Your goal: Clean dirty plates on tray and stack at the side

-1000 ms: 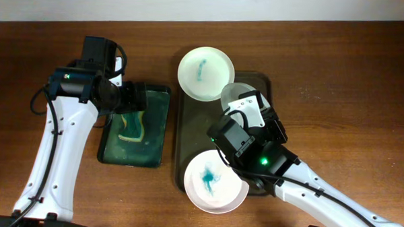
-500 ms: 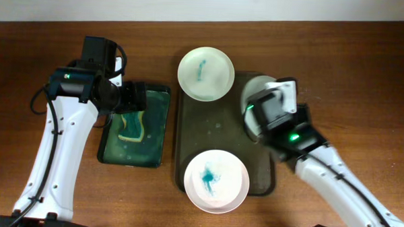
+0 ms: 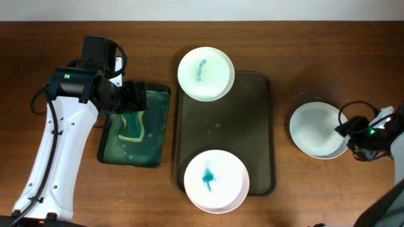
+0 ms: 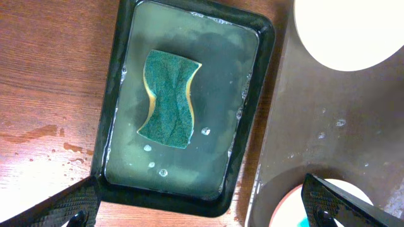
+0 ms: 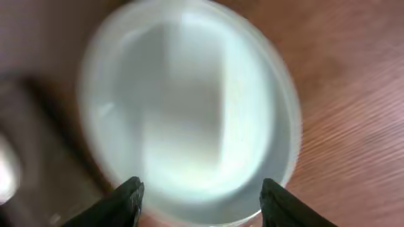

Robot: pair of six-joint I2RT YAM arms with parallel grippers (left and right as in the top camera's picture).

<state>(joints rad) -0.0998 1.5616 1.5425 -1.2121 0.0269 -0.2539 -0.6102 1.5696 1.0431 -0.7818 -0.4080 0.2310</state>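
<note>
Two plates with teal smears are on the dark tray (image 3: pixel 225 121): one (image 3: pixel 205 73) over its far left corner, one (image 3: pixel 216 181) over its near edge. A plain white plate (image 3: pixel 314 129) lies on the table to the right of the tray. My right gripper (image 3: pixel 347 127) is at that plate's right rim. In the right wrist view the plate (image 5: pixel 189 107) is blurred and the gripper (image 5: pixel 201 205) is open, its fingers either side of the near rim. My left gripper (image 3: pixel 139 98) hovers open over the sponge (image 4: pixel 167 98). The left gripper (image 4: pixel 202 214) holds nothing.
A small green tray (image 3: pixel 157 152) holding wet sponge and water sits left of the dark tray. In the left wrist view its rim (image 4: pixel 108 126) lies close to the dark tray (image 4: pixel 315 126). Bare wooden table (image 3: pixel 339 57) surrounds the plain plate.
My right arm swung from over the tray out to the right, carrying the plain plate onto the table, and its jaws opened. The left arm has not moved.
</note>
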